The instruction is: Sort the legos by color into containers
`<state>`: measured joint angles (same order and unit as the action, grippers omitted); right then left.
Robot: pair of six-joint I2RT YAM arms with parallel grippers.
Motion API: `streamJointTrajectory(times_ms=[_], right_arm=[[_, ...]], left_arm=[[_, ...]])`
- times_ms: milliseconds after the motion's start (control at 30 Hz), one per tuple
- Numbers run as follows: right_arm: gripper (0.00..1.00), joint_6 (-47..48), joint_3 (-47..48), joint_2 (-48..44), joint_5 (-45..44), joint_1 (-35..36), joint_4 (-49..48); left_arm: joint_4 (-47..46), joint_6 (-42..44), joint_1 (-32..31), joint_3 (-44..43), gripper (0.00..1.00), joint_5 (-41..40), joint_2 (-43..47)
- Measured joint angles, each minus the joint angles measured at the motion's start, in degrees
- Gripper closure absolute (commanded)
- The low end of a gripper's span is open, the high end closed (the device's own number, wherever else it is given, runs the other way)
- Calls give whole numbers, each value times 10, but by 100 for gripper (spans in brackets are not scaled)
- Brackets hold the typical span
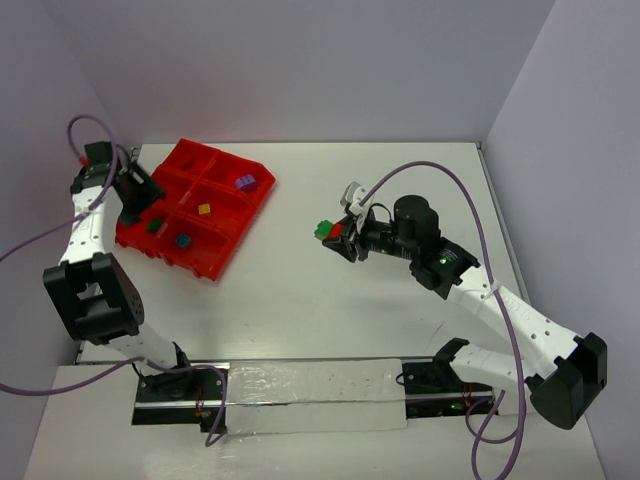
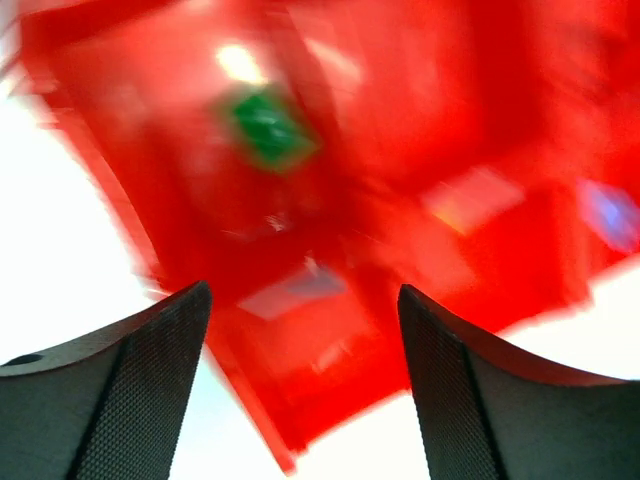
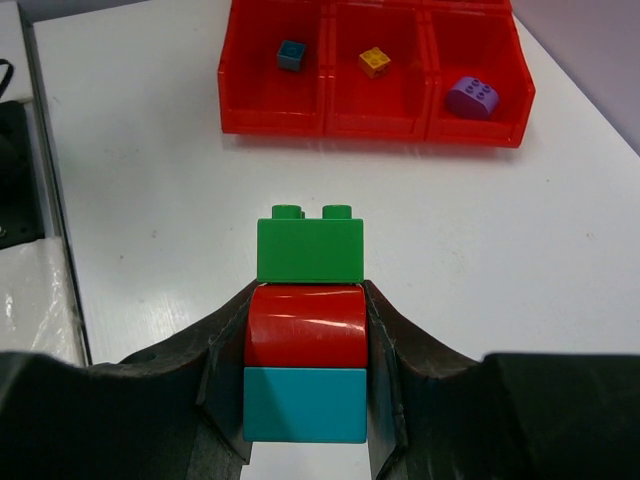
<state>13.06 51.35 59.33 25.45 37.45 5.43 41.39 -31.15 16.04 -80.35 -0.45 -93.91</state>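
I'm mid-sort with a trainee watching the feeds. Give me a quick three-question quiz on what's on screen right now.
1. True or false: the right gripper is empty.
2. Which colour tops the stack it holds? A green, B yellow, C purple.
3. Fill the gap: in the right wrist view, the tray compartment between those of the blue brick and the purple brick holds a ____ brick.
Key: 1 false, it is shut on a stack of three bricks. 2 A. 3 yellow brick.
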Motion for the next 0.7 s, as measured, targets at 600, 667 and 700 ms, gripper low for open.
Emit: streamJointTrajectory(times_ms=[600, 667, 700], right_arm=[[100, 3, 111, 39, 246, -21, 119], [100, -3, 153, 70, 284, -26, 143], [100, -8, 176, 87, 300, -28, 153]], left_arm=[[49, 238, -269, -111, 20, 577, 69], [53, 249, -270, -111, 20, 612, 72], [55, 253, -270, -111, 20, 626, 74]])
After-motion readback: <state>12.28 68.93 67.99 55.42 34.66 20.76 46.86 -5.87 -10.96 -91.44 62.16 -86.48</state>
